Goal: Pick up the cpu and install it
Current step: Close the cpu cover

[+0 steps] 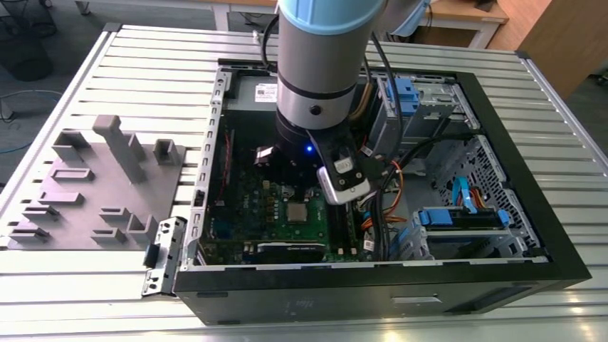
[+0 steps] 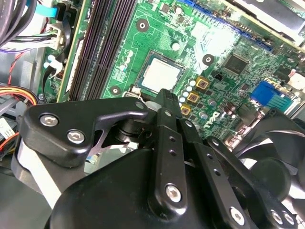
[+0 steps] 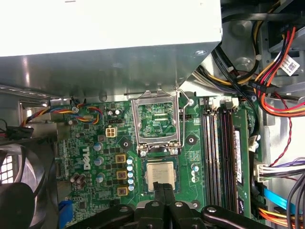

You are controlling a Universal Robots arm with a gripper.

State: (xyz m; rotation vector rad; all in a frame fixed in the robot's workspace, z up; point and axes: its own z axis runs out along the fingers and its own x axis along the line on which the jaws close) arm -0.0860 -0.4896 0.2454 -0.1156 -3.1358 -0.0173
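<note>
The fingers (image 3: 157, 193) are closed flat against each other with nothing between them, their tips sitting at the edge of the cpu (image 3: 160, 174); contact cannot be told. The cpu is lying flat in its socket on the green board (image 3: 95, 138). Just past it, the shiny metal frame (image 3: 158, 121) is standing hinged open. White lettering is showing on the board, and a white printed tag (image 3: 289, 66) is hanging on the wires. In the exterior view, the computer case (image 1: 380, 276) is lying open on the slatted bench (image 1: 142, 64), with grey blocks (image 1: 105, 178) sitting at its nine o'clock, the exterior view's left.
</note>
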